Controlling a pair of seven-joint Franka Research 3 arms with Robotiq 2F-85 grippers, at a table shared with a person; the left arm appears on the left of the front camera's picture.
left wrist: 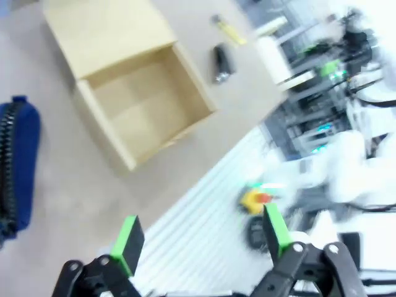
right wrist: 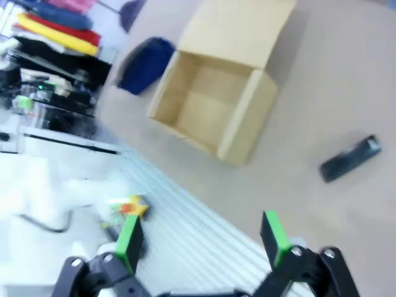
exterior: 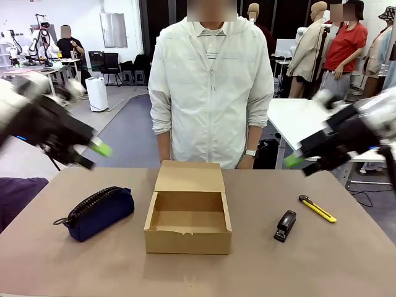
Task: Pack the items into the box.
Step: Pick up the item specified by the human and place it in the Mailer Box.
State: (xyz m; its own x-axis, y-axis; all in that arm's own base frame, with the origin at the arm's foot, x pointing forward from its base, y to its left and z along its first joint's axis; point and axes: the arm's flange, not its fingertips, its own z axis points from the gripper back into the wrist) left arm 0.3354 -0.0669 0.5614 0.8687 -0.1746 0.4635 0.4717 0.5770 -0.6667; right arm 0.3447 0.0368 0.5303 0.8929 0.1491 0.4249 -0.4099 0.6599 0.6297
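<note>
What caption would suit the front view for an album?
Left gripper and right gripper hover open; pouch and stapler flank an empty box.

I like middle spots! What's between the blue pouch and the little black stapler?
The open brown box sits between the blue pouch and the black stapler, empty inside. The front view shows it.

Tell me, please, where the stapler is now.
In the front view the stapler lies on the table, robot's right, between the open box and the yellow knife, touching neither.
</note>
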